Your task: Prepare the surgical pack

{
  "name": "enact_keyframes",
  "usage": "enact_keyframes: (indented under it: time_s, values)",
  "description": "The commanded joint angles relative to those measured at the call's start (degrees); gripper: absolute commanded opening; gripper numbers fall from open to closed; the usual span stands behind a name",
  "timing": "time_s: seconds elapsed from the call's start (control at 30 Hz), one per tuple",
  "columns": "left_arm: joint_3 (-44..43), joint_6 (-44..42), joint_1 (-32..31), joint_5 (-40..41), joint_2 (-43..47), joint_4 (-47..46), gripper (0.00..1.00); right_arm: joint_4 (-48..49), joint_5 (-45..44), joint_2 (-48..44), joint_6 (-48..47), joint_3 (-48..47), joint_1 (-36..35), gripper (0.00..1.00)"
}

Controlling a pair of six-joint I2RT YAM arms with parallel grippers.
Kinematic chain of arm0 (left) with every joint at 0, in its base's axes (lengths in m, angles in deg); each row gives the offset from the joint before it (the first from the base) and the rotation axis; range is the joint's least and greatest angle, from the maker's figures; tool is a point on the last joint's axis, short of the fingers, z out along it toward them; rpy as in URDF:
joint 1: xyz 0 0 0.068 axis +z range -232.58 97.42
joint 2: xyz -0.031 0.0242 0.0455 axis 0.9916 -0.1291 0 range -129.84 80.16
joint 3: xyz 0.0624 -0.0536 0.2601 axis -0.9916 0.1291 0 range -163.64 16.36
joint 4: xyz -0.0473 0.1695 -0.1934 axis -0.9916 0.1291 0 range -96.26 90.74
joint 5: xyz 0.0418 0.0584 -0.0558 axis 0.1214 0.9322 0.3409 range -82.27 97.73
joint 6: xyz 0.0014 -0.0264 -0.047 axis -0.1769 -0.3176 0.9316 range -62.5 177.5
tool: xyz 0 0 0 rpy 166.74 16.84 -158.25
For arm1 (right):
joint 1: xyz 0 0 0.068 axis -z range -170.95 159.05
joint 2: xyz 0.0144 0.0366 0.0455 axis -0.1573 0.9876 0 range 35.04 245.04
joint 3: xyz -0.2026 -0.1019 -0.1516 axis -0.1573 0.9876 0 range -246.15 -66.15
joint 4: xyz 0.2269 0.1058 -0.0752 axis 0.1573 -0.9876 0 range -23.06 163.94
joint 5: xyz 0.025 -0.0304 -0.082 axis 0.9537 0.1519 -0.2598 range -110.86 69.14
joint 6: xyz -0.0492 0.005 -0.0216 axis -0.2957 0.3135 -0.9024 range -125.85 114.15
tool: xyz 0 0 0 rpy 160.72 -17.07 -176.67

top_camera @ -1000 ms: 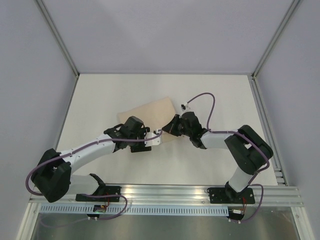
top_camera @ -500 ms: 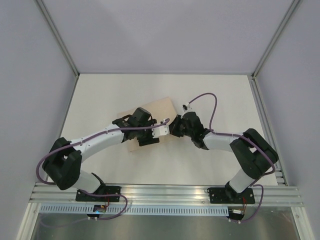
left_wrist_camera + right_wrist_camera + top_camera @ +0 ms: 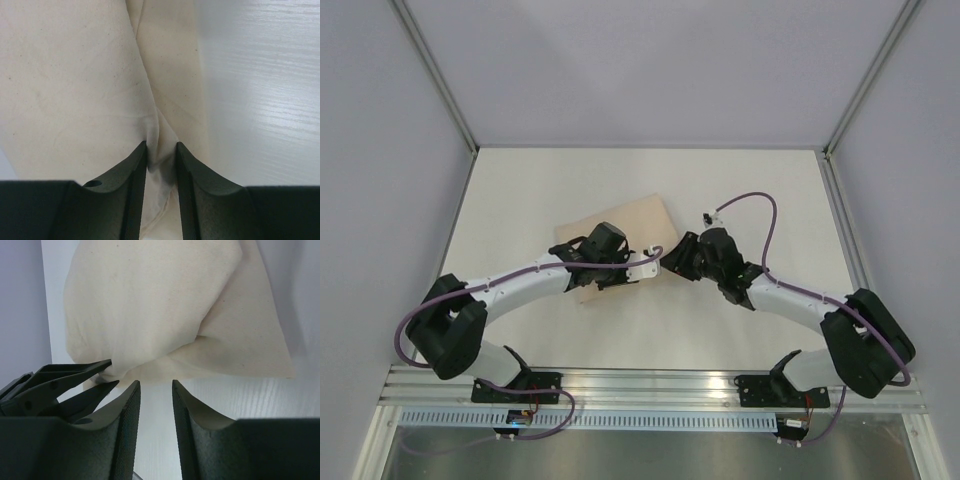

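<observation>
Pinching the tan cloth sheet (image 3: 618, 226) just left of centre in the overhead view, with both grippers meeting at its lower right corner.
Left gripper (image 3: 161, 155) has its jaws drawn close on a raised fold of the sheet, fabric wedged right between them! Right gripper (image 3: 156, 390) sits just short of the bundle's edge, jaws a little apart over bare table (image 3: 250, 390), the folded cloth filling the upper half of its view.

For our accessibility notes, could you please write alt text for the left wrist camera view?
The left pincer pinches a raised fold of the tan cloth between its two dark fingers, and the fabric puckers at their tips. The cloth fills the left and middle of the view; bare white table shows on the right.
</observation>
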Motion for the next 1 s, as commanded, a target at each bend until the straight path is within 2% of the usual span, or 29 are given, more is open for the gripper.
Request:
enact_keyframes:
  time_s: [0.0,0.17,0.33,0.5,0.63,0.77,0.87,0.97]
  values:
    - [0.80,-1.52,-0.33,0.07,1.35,-0.25,0.38,-0.26,-1.92,0.14,2.60,0.48,0.14,0.35]
    - [0.80,-1.17,-0.41,-0.90,1.35,0.37,0.43,-0.43,-2.19,6.73,2.95,-4.44,0.67,0.36]
    - [1.15,-1.25,-0.50,-1.16,1.70,0.63,0.42,3.00,-2.71,8.84,4.35,-5.06,0.85,0.39]
    - [2.38,-1.96,-0.85,-1.08,2.14,0.99,0.33,2.92,-1.13,6.04,5.06,-3.66,0.93,0.36]
    - [2.73,-2.22,-0.94,-0.64,3.54,0.72,0.17,2.91,-2.53,1.20,7.60,-0.05,0.93,0.34]
    - [2.64,-2.75,-0.94,-0.29,3.29,0.46,0.17,1.60,-3.50,1.54,6.91,-1.98,0.85,0.43]
    - [2.55,-3.10,-0.94,-0.02,2.58,0.63,0.14,2.12,-2.71,6.19,7.34,-4.61,0.85,0.51]
    - [2.90,-3.45,-1.03,0.33,2.75,0.20,0.11,2.21,-2.10,9.44,8.13,-6.64,0.93,0.50]
